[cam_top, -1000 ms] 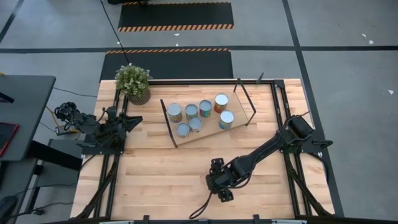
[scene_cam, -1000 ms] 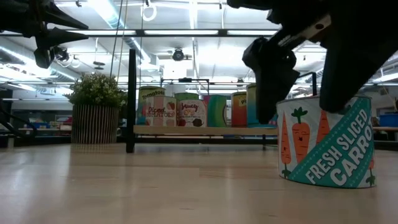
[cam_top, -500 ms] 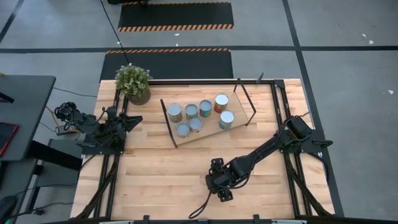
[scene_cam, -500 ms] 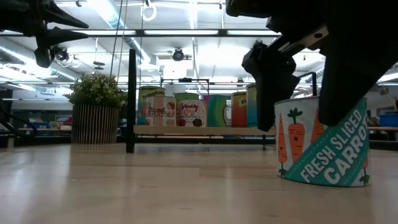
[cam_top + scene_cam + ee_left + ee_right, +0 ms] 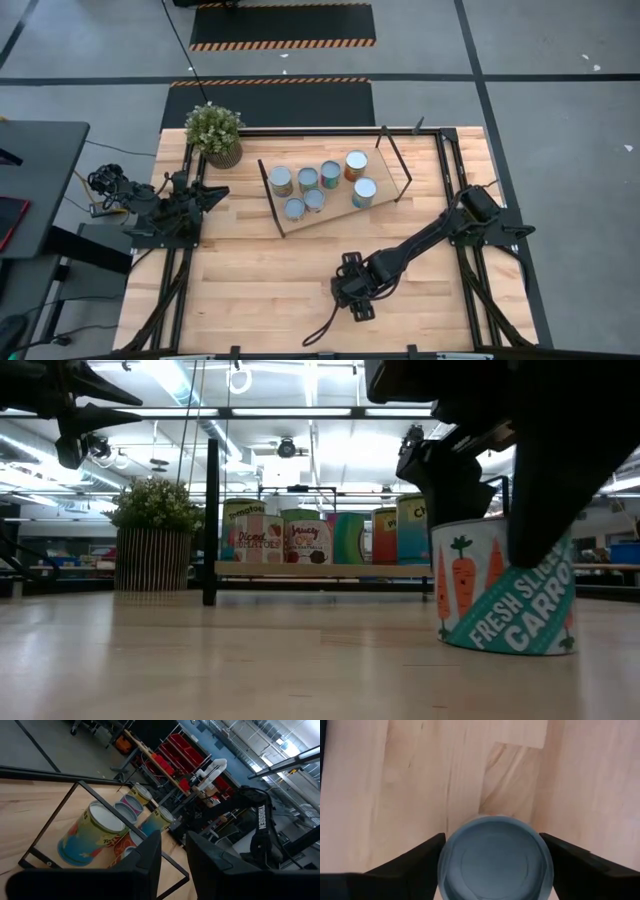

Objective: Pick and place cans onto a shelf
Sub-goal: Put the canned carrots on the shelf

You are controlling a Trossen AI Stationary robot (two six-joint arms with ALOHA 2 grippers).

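Note:
A can with a carrot label (image 5: 505, 595) and a pale blue-grey top (image 5: 495, 857) stands on the table near its front edge, right of the middle. My right gripper (image 5: 495, 851) comes down over it from above and is shut on it; in the high view the gripper (image 5: 355, 292) hides the can. Several more cans (image 5: 320, 185) stand upright on the light-wood shelf (image 5: 387, 172) at the table's far middle. My left gripper (image 5: 215, 190) waits shut over the table's left side, pointing level toward the shelf. My right gripper pinches the carrot can between its two fingers, one on each opposite side of the round wall (image 5: 442, 865) just below the top rim. The fingers (image 5: 535, 510) come steeply from above, pointing down. The can's base (image 5: 500, 648) rests on the table, and the can leans slightly.
A potted green plant (image 5: 215, 132) stands at the far left corner beside the shelf's black frame end (image 5: 270, 200). Bare wooden tabletop (image 5: 260, 280) lies left of the carrot can and between it and the shelf.
My right gripper's fingers have closed in on the carrot can's sides while the arm stayed where it was. The can has slid a little toward the table's left along the tabletop.

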